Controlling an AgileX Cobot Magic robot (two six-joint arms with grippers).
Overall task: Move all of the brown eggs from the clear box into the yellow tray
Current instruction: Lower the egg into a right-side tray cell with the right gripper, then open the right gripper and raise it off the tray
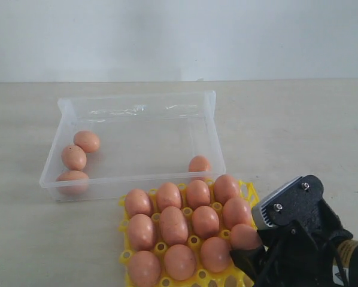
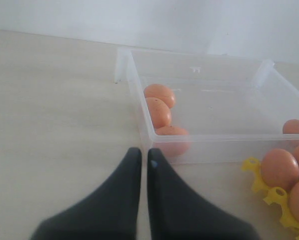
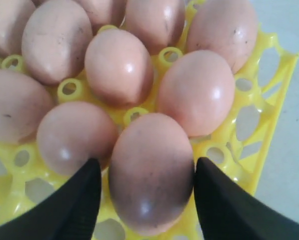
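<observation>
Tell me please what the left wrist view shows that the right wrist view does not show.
Only the left wrist view: the clear box with four brown eggs in it, three at one end and one apart, the table, and the left gripper, shut and empty. Only the right wrist view: the right gripper, its jaws apart on either side of one egg seated in a cup. Both: the yellow tray with eggs in its cups, only a corner in the first, a close look in the second.
</observation>
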